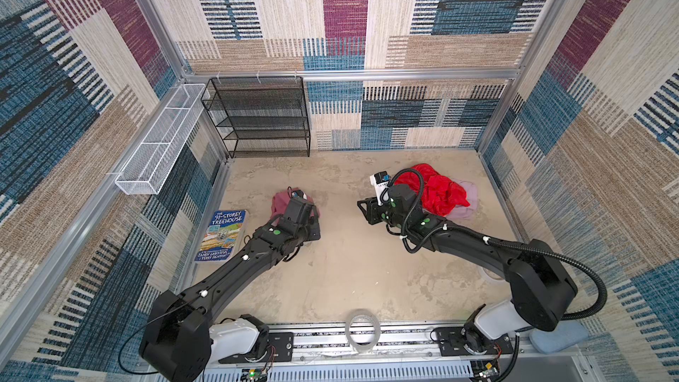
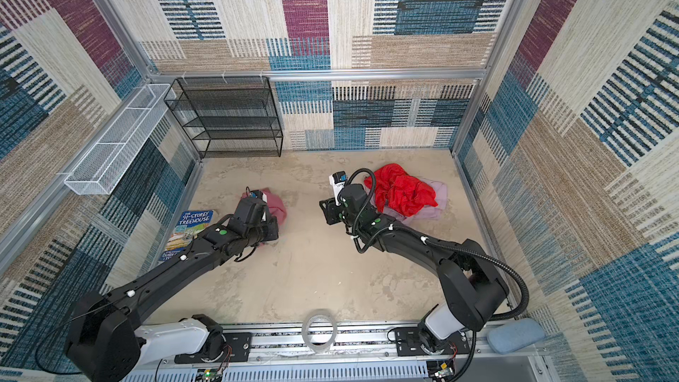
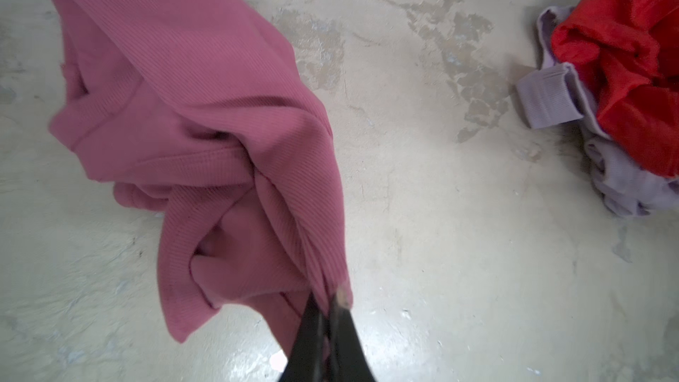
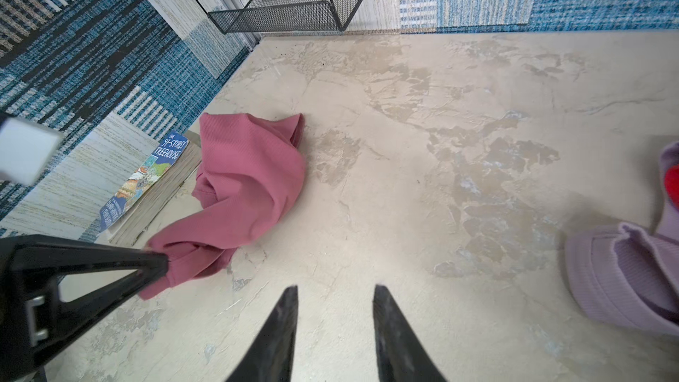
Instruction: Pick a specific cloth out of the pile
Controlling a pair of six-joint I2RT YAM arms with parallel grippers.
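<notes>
By the bench's [image 1: 349, 270] left edge, left jaws clench the cloth [image 3: 191, 104]; right jaws stand apart, seemingly clear of the pile [image 1: 441, 189].

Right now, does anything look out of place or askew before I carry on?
Nothing looks damaged or spilled. The pink cloth is crumpled and pinched at one edge in the shut left gripper, well apart from the pile. The book lies close beside it. The right gripper is open, holding nothing.
</notes>
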